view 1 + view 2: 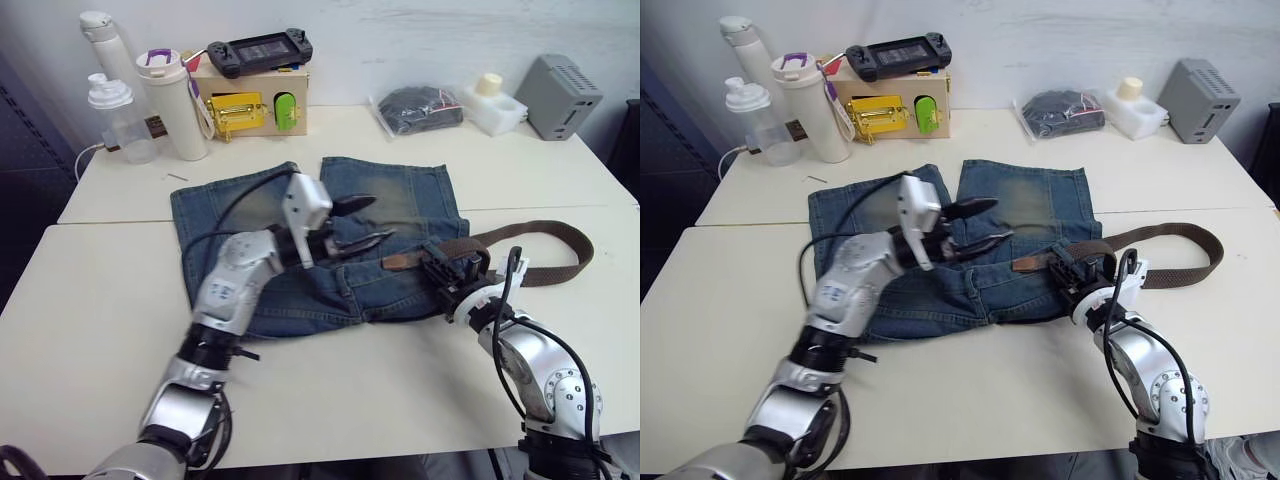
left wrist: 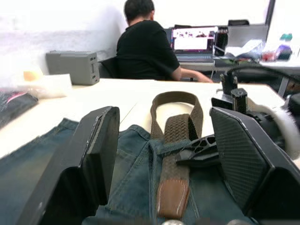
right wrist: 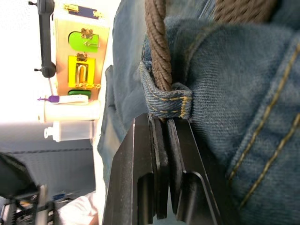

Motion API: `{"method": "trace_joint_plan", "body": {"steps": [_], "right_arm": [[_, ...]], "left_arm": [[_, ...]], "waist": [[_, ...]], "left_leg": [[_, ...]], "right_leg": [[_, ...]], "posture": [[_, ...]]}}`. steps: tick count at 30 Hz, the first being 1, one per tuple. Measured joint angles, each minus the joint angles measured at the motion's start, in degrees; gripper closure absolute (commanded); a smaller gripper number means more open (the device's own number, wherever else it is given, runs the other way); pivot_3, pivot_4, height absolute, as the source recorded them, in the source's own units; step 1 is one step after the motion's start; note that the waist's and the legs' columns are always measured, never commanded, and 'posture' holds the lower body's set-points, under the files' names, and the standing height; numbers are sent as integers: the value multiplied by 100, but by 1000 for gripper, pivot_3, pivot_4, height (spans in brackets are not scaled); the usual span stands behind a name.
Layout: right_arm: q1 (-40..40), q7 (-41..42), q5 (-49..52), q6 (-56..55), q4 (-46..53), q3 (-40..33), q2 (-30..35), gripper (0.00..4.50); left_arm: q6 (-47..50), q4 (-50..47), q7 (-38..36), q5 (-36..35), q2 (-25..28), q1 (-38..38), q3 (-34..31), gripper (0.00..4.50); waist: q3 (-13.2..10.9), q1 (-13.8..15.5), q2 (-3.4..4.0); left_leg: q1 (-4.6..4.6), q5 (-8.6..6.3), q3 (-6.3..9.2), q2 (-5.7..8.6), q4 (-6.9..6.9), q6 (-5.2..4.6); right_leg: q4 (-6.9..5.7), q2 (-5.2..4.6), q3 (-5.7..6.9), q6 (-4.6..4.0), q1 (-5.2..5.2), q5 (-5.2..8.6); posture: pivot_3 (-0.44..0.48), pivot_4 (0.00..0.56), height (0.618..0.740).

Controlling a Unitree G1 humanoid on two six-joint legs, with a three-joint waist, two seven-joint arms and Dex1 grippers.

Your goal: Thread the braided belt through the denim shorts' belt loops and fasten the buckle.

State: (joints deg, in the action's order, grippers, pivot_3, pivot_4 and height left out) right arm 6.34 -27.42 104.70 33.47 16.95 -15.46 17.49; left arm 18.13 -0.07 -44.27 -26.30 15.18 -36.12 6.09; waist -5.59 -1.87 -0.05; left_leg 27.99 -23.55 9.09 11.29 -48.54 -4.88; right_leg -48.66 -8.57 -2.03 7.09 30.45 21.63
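**Belt partly threaded at the shorts' right waistband**

Along the far edge of the table [image 1: 120, 330] stand a white bottle [image 1: 178, 105], a clear bottle [image 1: 120, 120], a wooden latch box [image 1: 255, 100] with a black handheld console [image 1: 260, 50] on top, a black bundle in clear plastic [image 1: 418, 108] and a grey box [image 1: 563, 95]. All of them are well apart from the denim shorts [image 1: 250, 215], which lie flat mid-table with bare tabletop on the near side and to the left.

The braided belt [image 1: 545, 240] loops out to the right of the shorts and returns across the waistband, passing through a belt loop [image 3: 164, 101]. The left gripper [image 1: 362, 222] hovers over the middle of the shorts, jaws spread wide and empty. The right gripper [image 3: 161, 140] has its jaws clenched together just beside that loop, at the shorts' right waist; whether denim is pinched between them is unclear.

The buckle is hard to make out. A person [image 2: 145, 42] sits at a desk behind.
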Motion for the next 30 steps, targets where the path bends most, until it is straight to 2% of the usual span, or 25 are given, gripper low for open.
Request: {"method": "trace_joint_plan", "body": {"steps": [4, 6, 10, 17, 30], "right_arm": [[29, 37, -8, 98, -52, 29, 49, 4500], [76, 87, -9, 239, -48, 89, 183, 4500], [154, 153, -8, 374, -55, 161, 247, 4500], [346, 153, 11, 559, -57, 403, 249, 4500], [195, 292, 130, 832, -31, 568, 505, 4500]], "left_arm": [[710, -688, -27, -290, 593, 592, -337, 1120], [744, -1023, -66, -244, 1028, 1109, -442, 1120], [502, -1305, -184, 115, 1552, 1983, -478, 1120], [397, -1673, -78, 208, 1581, 2410, -504, 1120], [383, -1700, 73, 214, 1500, 2460, -504, 1120]], "waist": [[-2, 5, 5], [-7, 11, 13], [-13, 52, 23], [-17, 183, 29], [-17, 177, 29]], "left_leg": [[-9, 0, -1, 1, 2, 1], [-23, -2, -4, 1, 4, 3], [-36, -3, -4, 2, 6, 5], [-35, -3, -10, 2, -3, 4], [-34, -4, -14, 0, -1, 7]], "right_leg": [[-1, 1, 1, -1, -1, 0], [-1, 1, 1, -2, 0, 1], [-1, 0, -4, -5, 0, 2], [-2, 0, -8, -6, 0, 3], [-20, -4, -12, -6, -2, 3]], "posture": [[0, 150, 646], [0, 150, 646], [0, 150, 646], [0, 150, 646], [0, 150, 646]]}}
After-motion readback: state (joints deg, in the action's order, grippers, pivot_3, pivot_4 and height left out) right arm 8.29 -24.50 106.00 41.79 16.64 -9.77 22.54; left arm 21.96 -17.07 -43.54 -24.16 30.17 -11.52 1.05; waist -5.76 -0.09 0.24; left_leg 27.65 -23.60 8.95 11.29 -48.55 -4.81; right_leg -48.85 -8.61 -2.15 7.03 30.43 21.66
